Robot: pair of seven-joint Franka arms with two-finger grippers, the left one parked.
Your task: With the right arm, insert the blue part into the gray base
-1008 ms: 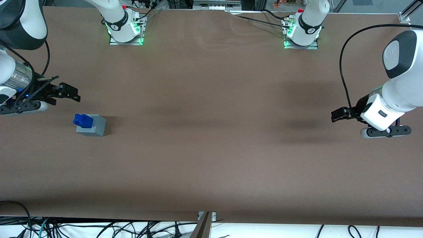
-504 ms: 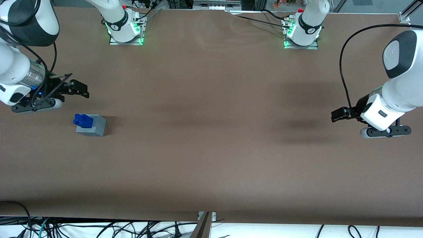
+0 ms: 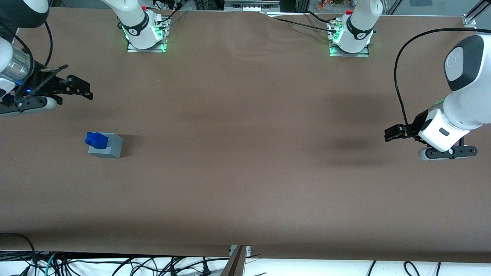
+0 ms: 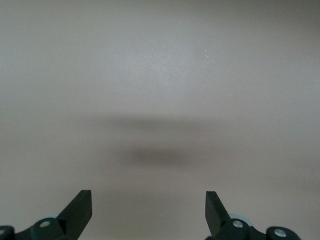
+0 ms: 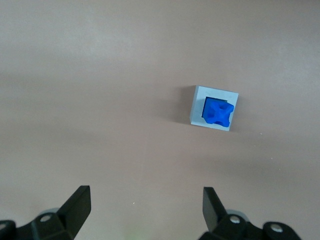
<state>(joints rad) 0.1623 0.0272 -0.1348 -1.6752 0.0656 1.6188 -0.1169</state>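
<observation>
Now the small bright-blue plastic block with a narrower knob on top (image 3: 96,139) is sitting in the square recess of the light-gray plastic cube (image 3: 106,145), its knob sticking up above the cube's top face; in the right wrist view the blue block (image 5: 218,112) is filling most of the recess of the gray cube (image 5: 214,108), shifted toward one side wall. The cube is resting on the brown bench (image 3: 245,161), toward the working arm's end of it. The white jointed right arm with a shiny silvery wrist ring (image 3: 15,67) is reaching in over that same end, and its black two-finger gripper (image 3: 78,89) is hanging in the air farther from the front camera than the gray cube, well apart from it and touching nothing. Its jaws are standing wide open with nothing between them, and the two dark fingertips (image 5: 80,200) are showing spread far apart in the right wrist view, with bare bench surface between them and the cube.
</observation>
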